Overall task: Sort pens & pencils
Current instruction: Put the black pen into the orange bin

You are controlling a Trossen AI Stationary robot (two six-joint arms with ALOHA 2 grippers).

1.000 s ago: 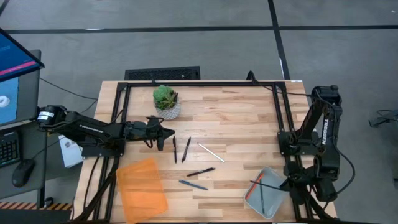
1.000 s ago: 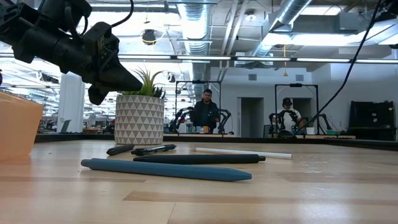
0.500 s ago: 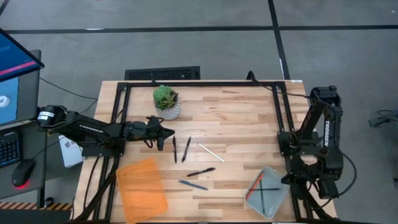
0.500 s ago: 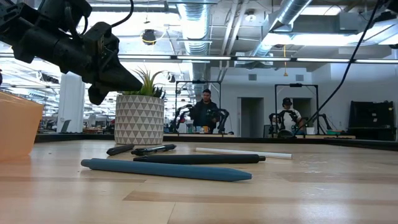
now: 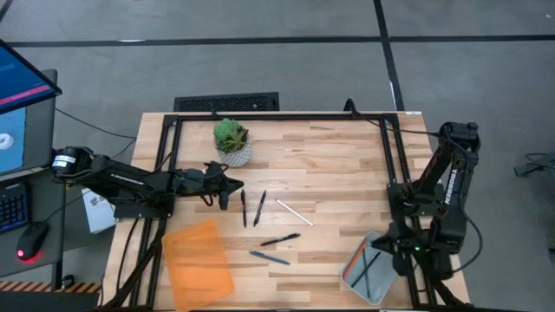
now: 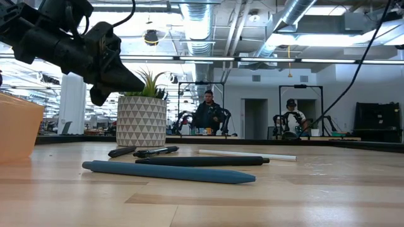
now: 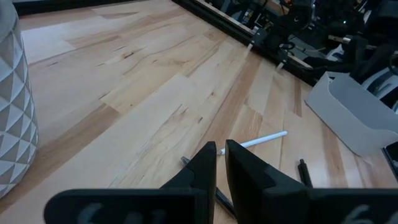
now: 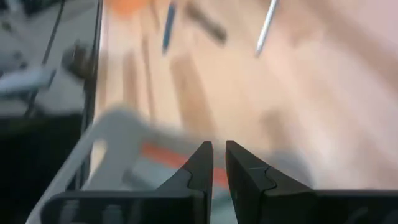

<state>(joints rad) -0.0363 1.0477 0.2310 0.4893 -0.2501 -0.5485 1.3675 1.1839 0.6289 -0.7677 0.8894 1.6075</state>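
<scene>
— On the desk (image 5: 338,165), where are the pens?
— Mid-desk: two black pens (image 5: 251,208) side by side, another black one (image 5: 279,240) nearer the front, a blue pen (image 5: 270,257) just beside it. A white pencil (image 5: 295,212) lies near them.
— And the rest of the pencils?
— An orange and two dark sticks sit in the grey tray (image 5: 371,267) at the right front corner.
— The pincers?
— Left pincer (image 5: 234,184) hovers beside the potted plant (image 5: 231,141), fingers nearly together, holding nothing. Right pincer (image 8: 215,163) hangs over the tray, likewise nearly closed and empty.
</scene>
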